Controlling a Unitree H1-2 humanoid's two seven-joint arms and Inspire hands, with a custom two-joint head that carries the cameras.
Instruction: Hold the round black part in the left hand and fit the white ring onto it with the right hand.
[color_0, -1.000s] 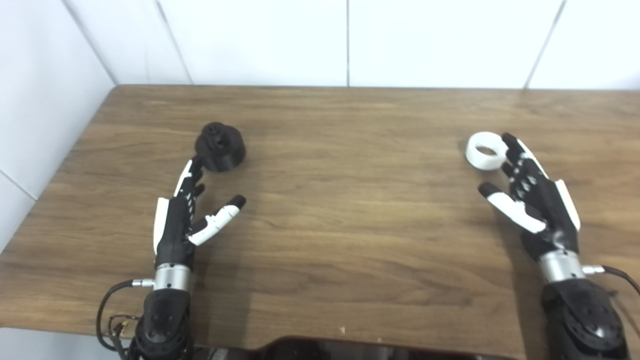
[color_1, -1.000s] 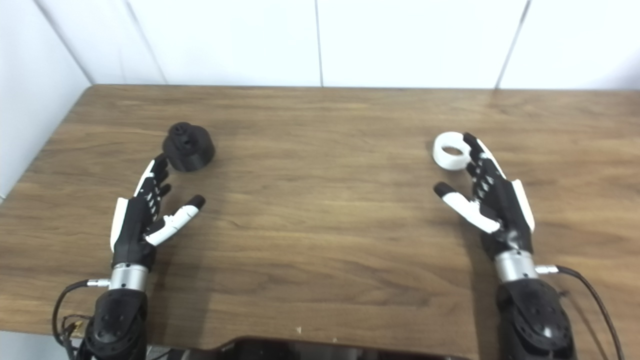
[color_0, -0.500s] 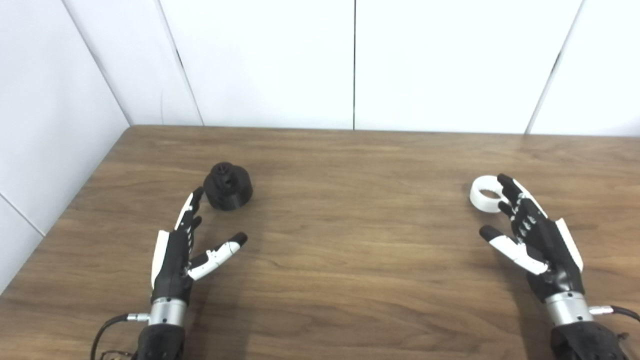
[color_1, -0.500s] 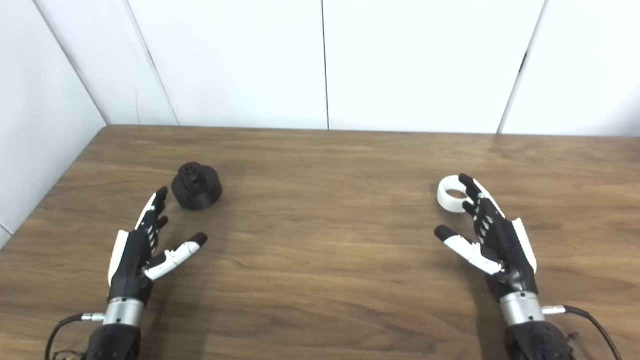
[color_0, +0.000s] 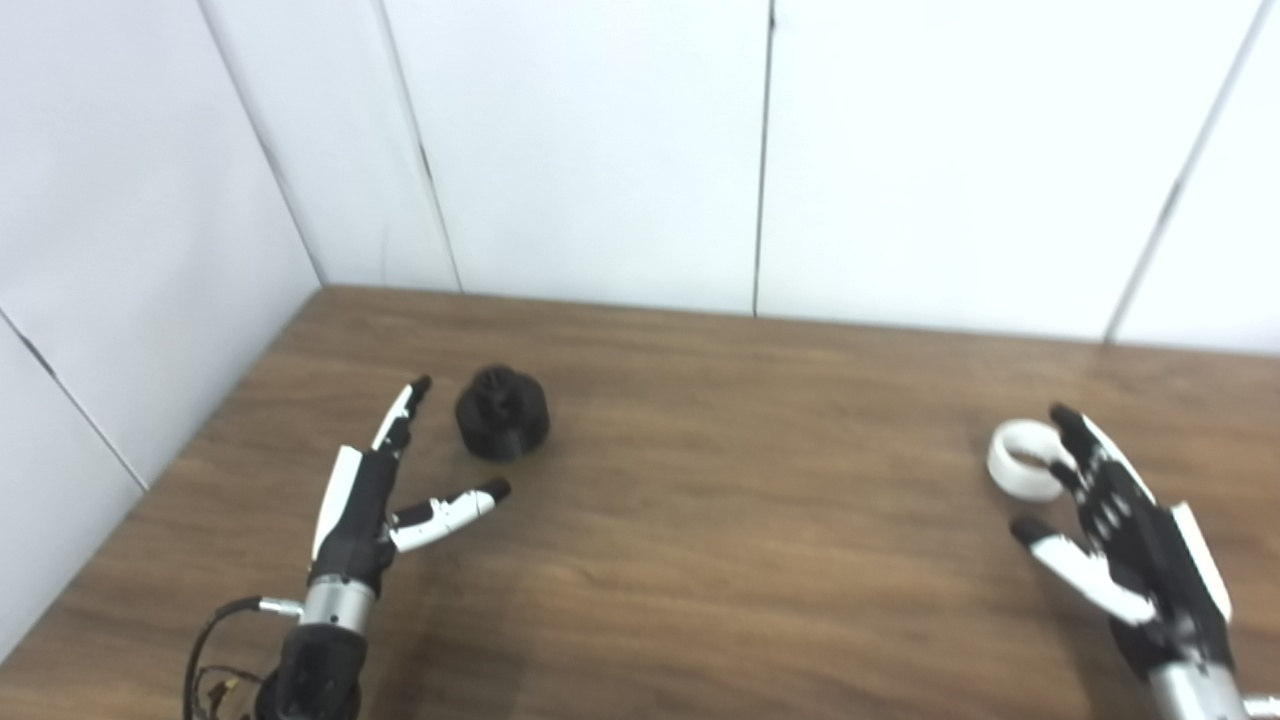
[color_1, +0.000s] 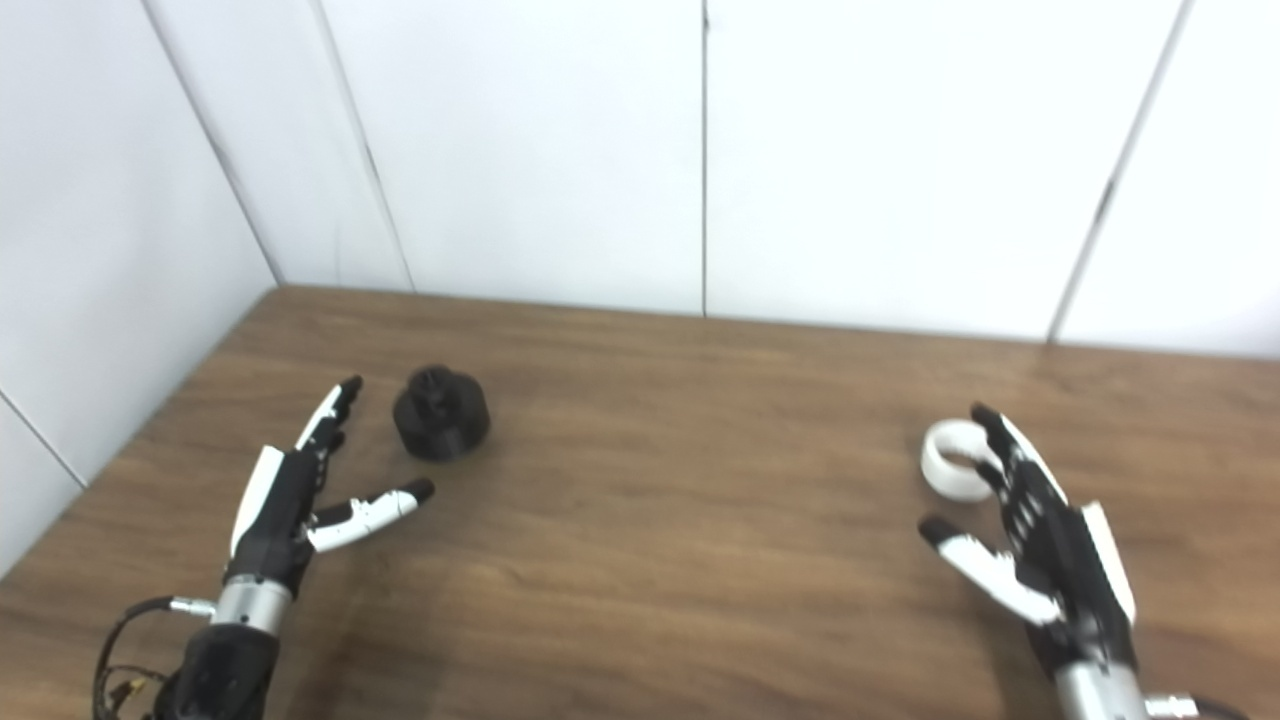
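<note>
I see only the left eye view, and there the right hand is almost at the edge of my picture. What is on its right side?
Observer: In the right eye view the table goes on to the right of the open right hand; only bare wood shows there.
Operator: And the wrist? My picture cuts most of it off.
Observer: Here the silver cuff shows below the hand, with a plug sticking out of its right side, just at the bottom edge.
</note>
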